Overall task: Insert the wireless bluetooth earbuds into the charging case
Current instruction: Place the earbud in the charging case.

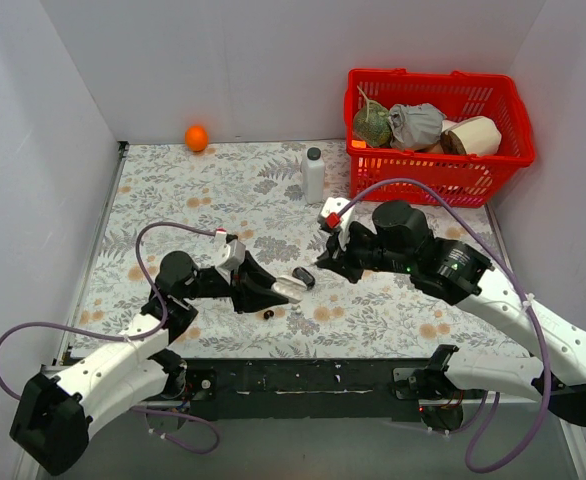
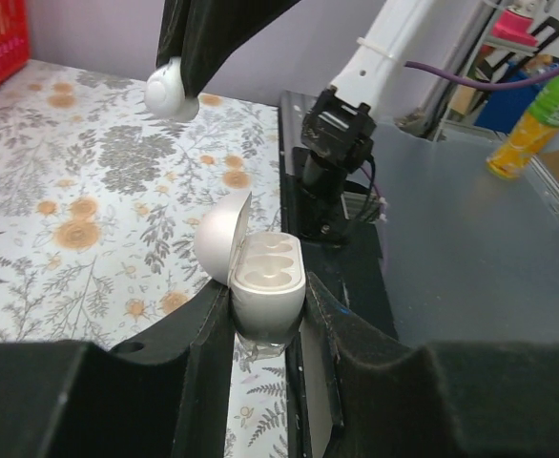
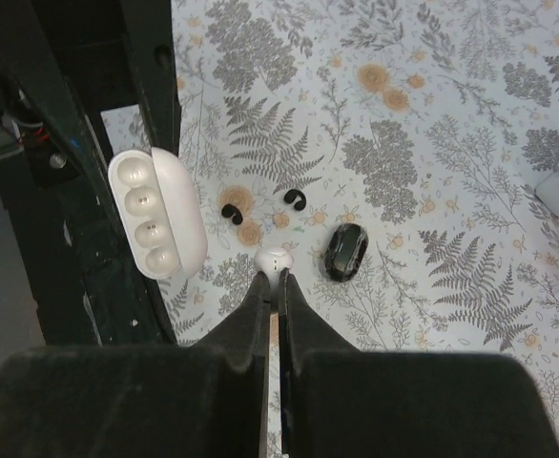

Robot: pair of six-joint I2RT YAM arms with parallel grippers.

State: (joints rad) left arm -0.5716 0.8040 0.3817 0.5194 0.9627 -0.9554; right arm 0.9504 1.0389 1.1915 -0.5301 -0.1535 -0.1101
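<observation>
My left gripper [image 2: 268, 298] is shut on the open white charging case [image 2: 265, 277], lid swung back and its moulded sockets empty. In the top view this gripper [image 1: 271, 288] holds the case [image 1: 285, 291] near the table's front middle. My right gripper [image 3: 274, 278] is shut on a whitish earbud [image 3: 275, 260], held above the mat to the right of the case [image 3: 155, 212]. The left wrist view shows that bud [image 2: 172, 93] hanging from the black fingers beyond the case. Two black earbuds [image 3: 232, 213] [image 3: 295, 198] lie on the mat. A closed black case [image 3: 344, 252] lies beside them.
A red basket [image 1: 438, 150] holding several items stands at the back right, with a white bottle [image 1: 313, 175] to its left. An orange ball [image 1: 196, 137] lies at the back wall. The table's black front edge [image 2: 303, 191] runs in front of the white case.
</observation>
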